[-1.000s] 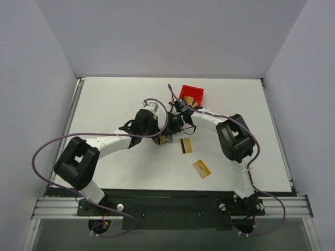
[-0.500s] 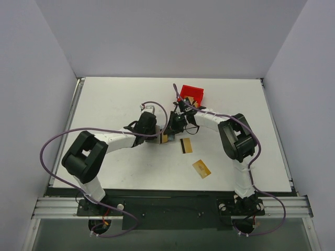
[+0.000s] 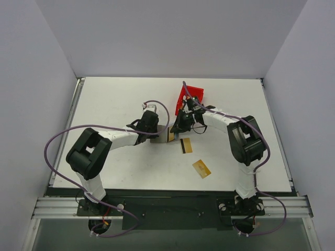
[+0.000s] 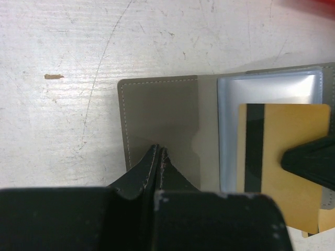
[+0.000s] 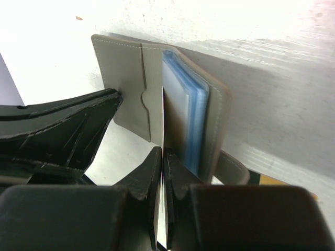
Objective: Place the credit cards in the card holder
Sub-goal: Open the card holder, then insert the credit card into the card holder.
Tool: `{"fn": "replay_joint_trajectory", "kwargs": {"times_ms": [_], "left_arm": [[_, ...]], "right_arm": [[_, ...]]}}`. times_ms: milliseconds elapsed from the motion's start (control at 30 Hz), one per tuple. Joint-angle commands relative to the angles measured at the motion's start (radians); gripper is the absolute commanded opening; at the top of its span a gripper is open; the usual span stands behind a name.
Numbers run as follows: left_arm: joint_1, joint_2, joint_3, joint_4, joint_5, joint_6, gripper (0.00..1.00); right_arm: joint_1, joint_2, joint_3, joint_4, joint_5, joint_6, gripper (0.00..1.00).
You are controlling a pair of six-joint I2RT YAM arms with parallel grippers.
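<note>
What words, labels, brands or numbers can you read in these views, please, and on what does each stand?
None is readable.
The card over the holder shows only a black stripe, no print.
The loose cards and the bin are too small in the top view to tell.

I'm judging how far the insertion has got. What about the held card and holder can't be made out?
- Left wrist view: the held card is partly covered by the right gripper and the left gripper; whether its tip is inside a sleeve of the card holder is unclear.
- Right wrist view: that card shows edge-on only, so its depth is unreadable.
- Top view: the card holder is too small for its pockets to show.
</note>
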Motion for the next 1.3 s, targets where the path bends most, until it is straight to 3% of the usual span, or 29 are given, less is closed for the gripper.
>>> {"fn": "replay_joint_trajectory", "kwargs": {"times_ms": [0, 500, 1267], "left_arm": [[-0.003, 0.016, 0.044, 0.006, -0.019, -0.006, 0.0], [-0.005, 0.025, 0.058, -0.027, -0.011, -0.003, 0.0], [-0.005, 0.039, 0.05, 0.027, 0.042, 0.005, 0.0]], "right_arm": [[-0.024, -0.093, -0.026, -0.033, 0.01, -0.007, 0.0], [-0.058, -0.158, -0.042, -0.112, 0.079, -0.065, 0.0], [-0.035, 0.017, 0.032, -0.131, 0.074, -0.054, 0.0]]}}
